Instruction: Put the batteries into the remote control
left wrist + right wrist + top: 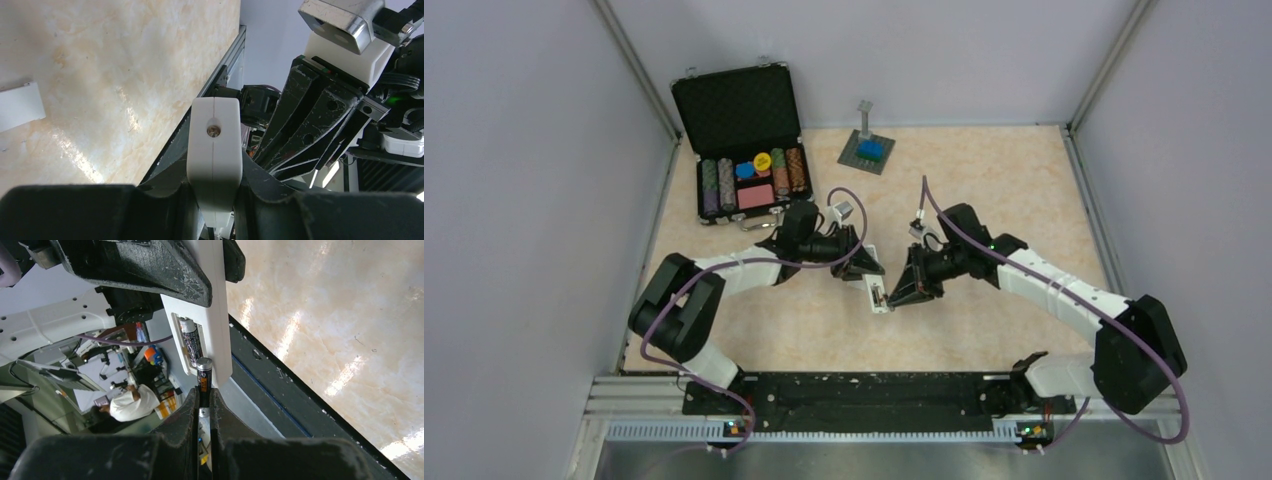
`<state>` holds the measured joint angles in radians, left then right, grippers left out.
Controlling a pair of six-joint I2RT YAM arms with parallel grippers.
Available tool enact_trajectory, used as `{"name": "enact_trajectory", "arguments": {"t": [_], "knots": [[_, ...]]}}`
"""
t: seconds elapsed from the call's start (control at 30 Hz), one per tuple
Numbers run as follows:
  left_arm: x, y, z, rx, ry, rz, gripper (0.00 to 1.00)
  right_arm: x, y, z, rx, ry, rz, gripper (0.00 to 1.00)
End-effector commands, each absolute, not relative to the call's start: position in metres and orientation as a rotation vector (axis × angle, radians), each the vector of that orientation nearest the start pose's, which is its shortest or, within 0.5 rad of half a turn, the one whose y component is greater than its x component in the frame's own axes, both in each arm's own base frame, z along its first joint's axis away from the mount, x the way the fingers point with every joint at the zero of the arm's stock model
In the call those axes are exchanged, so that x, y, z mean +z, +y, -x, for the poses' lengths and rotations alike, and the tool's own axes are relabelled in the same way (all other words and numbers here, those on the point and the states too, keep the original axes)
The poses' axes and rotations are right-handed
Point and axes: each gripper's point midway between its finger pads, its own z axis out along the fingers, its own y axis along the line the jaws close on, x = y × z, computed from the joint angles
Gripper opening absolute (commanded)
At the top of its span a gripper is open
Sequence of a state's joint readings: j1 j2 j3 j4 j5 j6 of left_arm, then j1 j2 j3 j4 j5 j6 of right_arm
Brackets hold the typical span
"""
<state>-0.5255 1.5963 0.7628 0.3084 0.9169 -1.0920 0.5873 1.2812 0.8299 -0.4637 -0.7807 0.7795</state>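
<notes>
Right wrist view, at 6 o'clock: right gripper [204,401] pinched shut on the second battery [204,377], pale tip pointing to 12 o'clock and level with the lower end of the open compartment. Just beyond, at 11 o'clock from that tip: first battery [190,342] already lying in its slot in the remote control [218,315], held off the table [100,75] with its open back toward the camera. Farther up, at 12 o'clock: left gripper [214,197] clamped across the remote's body. Well apart, at 9 o'clock in the left wrist view: detached white cover plate [17,106] flat on the marbled top. Judged risks: a tip caught on the compartment lip from a slightly off-line approach; the slim cell swivelling between narrow pads under push; the remote twisting in its clamp; polarity not readable here, so possibly reversed.
</notes>
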Motion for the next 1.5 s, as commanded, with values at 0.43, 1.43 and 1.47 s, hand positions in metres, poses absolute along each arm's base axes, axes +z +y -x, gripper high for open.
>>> {"name": "enact_trajectory", "arguments": {"t": [0.43,1.43,1.47], "knots": [[0.148,-0.325,-0.230,-1.799,2.462,-0.031,0.00,0.146,0.285,-0.154,1.401,2.770,0.157,0.04],[0.136,-0.326,-0.229,-1.748,2.511,0.029,0.00,0.121,0.281,-0.167,1.227,2.799,0.082,0.15],[0.135,-0.326,-0.229,-1.748,2.514,0.034,0.00,0.121,0.280,-0.167,1.218,2.799,0.079,0.16]]}}
